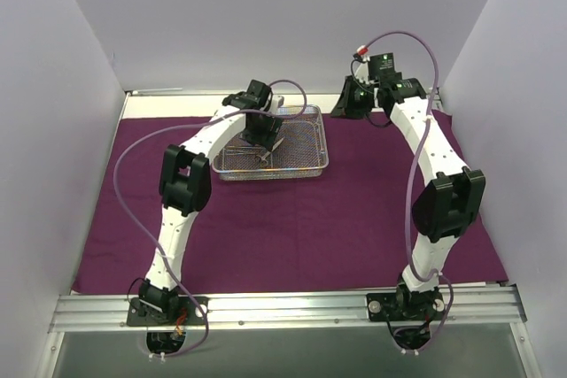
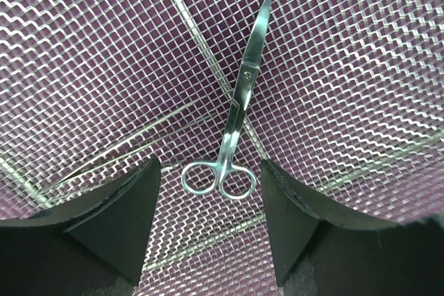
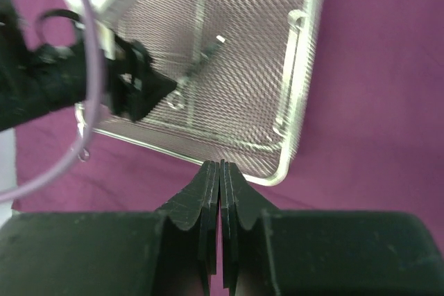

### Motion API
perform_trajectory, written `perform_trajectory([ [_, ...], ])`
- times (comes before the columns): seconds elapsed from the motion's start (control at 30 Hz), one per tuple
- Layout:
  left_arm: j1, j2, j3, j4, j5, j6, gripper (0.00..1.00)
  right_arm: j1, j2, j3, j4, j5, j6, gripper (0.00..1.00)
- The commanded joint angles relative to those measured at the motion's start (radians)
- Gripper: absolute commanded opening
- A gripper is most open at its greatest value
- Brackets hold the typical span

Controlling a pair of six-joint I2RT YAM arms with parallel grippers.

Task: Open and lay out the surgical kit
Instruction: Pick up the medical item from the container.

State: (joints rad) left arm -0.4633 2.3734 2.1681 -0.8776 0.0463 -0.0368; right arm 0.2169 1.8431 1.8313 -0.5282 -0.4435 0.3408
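Note:
The dark purple cloth wrap lies spread flat over the table. On it at the back stands the silver wire-mesh tray. My left gripper reaches down into the tray. In the left wrist view it stands open, its fingers on either side of the ring handles of a pair of metal scissors lying on the mesh, not touching them. A second slim instrument lies to the left. My right gripper is shut and empty above the cloth, just outside the tray's corner.
White walls close in the table on the left, back and right. The right arm's forearm arches over the cloth's right side, and its gripper sits near the back edge. A metal rail runs along the near edge.

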Motion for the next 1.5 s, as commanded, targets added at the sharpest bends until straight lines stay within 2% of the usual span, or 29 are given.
perform_trajectory([
  [0.0, -0.003, 0.029, 0.058, 0.022, 0.017, 0.009, 0.68, -0.025, -0.065, -0.046, -0.035, 0.012, -0.028, 0.02],
  [0.37, -0.018, 0.078, 0.102, 0.008, 0.003, 0.015, 0.60, -0.033, -0.076, -0.093, -0.023, -0.001, -0.034, 0.00],
  [0.47, -0.028, 0.112, 0.148, -0.029, -0.005, 0.014, 0.59, -0.036, -0.077, -0.098, -0.018, -0.001, -0.036, 0.00],
  [0.67, -0.034, 0.239, 0.313, -0.211, -0.061, -0.028, 0.55, -0.044, -0.079, -0.113, -0.006, -0.001, -0.036, 0.00],
  [0.77, -0.032, 0.256, 0.296, -0.238, -0.054, -0.031, 0.54, -0.047, -0.087, -0.139, 0.010, -0.004, -0.029, 0.00],
  [0.9, -0.029, 0.270, 0.294, -0.279, -0.046, -0.031, 0.46, -0.047, -0.087, -0.159, 0.027, -0.011, -0.022, 0.00],
  [0.93, -0.029, 0.273, 0.295, -0.285, -0.046, -0.032, 0.39, -0.047, -0.085, -0.161, 0.030, -0.012, -0.020, 0.00],
  [0.97, -0.029, 0.274, 0.292, -0.287, -0.046, -0.031, 0.37, -0.047, -0.085, -0.162, 0.033, -0.012, -0.017, 0.00],
  [1.23, -0.032, 0.310, 0.273, -0.359, -0.068, -0.035, 0.31, -0.047, -0.073, -0.162, 0.043, -0.015, -0.014, 0.00],
  [1.47, -0.032, 0.313, 0.308, -0.368, -0.134, -0.041, 0.11, -0.044, -0.077, -0.190, 0.062, -0.021, 0.000, 0.00],
])
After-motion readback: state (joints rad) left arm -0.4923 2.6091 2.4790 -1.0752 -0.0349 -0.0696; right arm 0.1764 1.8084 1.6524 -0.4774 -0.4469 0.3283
